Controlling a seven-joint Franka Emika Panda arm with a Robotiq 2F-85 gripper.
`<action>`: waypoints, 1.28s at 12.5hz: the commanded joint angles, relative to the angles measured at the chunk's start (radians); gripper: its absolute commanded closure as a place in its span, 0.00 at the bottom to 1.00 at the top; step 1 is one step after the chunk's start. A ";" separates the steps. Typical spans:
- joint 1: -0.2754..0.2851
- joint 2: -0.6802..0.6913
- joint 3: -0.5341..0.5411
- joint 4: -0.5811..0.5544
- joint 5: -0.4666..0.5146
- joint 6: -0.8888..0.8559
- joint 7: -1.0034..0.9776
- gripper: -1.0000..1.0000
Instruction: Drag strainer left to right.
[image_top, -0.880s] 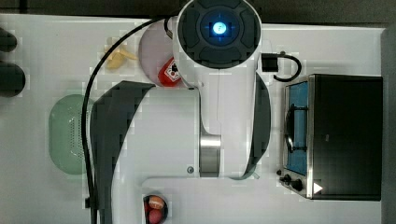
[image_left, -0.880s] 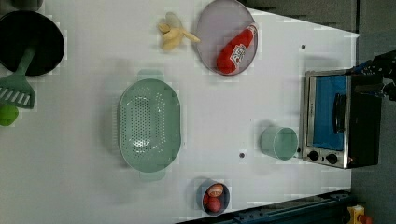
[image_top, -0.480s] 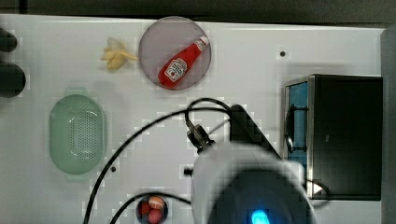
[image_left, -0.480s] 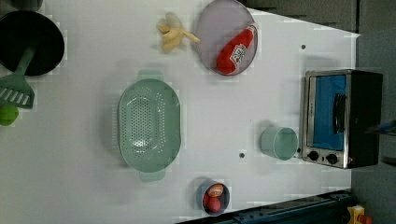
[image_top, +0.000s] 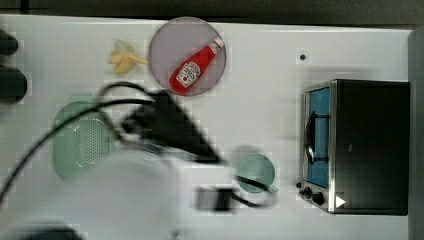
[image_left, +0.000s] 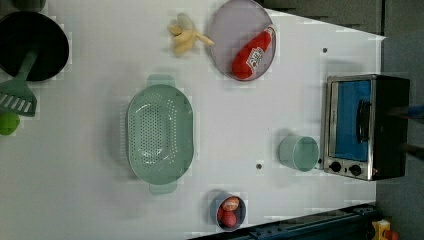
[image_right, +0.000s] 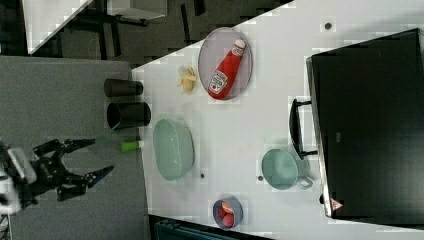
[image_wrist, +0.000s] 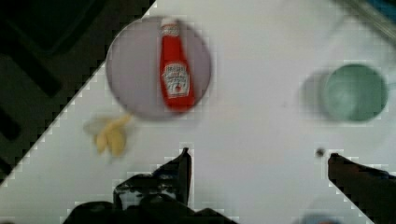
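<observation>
Half the strainer (image_top: 80, 142) hides behind blurred arm (image_top: 165, 130).

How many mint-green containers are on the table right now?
2. The strainer sits mid-table toward the left view's left, and the smaller cup stands beside the toaster oven at the left view's right. The green spatula isn't a container.

White table (image_left: 100, 210) — strainer (image_left: 159, 132), cup (image_left: 298, 153).
</observation>
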 joint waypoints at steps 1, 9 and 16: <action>0.030 0.126 0.161 -0.042 0.011 0.049 0.247 0.00; 0.036 0.460 0.384 -0.056 -0.004 0.303 0.877 0.00; 0.059 0.717 0.376 -0.140 -0.025 0.628 1.004 0.00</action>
